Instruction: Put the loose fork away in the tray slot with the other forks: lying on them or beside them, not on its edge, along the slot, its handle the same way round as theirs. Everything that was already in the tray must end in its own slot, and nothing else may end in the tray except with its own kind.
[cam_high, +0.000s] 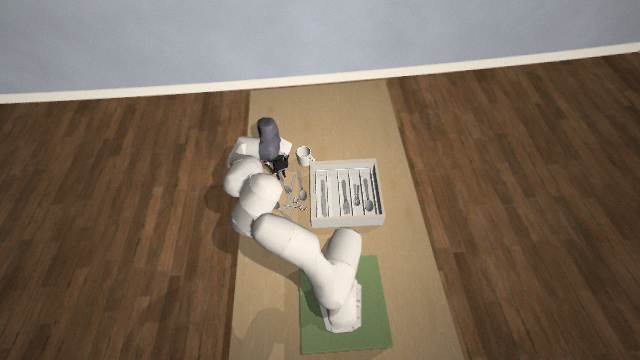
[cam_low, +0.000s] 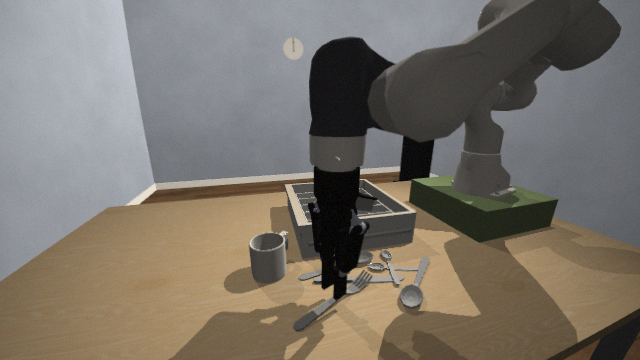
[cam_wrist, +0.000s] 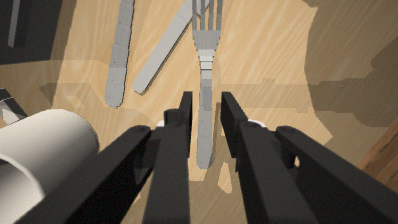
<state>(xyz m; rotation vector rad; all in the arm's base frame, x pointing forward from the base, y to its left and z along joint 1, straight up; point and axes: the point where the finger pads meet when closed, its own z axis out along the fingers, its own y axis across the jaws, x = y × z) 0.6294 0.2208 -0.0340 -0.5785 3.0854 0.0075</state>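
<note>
The loose fork lies flat on the table, tines pointing away from my wrist camera. It also shows in the exterior view with its handle toward the front. My gripper is down over the handle, fingers narrowly apart on either side of it, with a thin gap on each side. It points straight down in the exterior view. The cutlery tray stands to the right of the gripper, with forks in a middle slot.
A grey mug stands close beside the gripper; it fills the lower left of the wrist view. A knife and a spoon lie beside the fork. Loose spoons lie between the fork and the tray. The green base block is behind.
</note>
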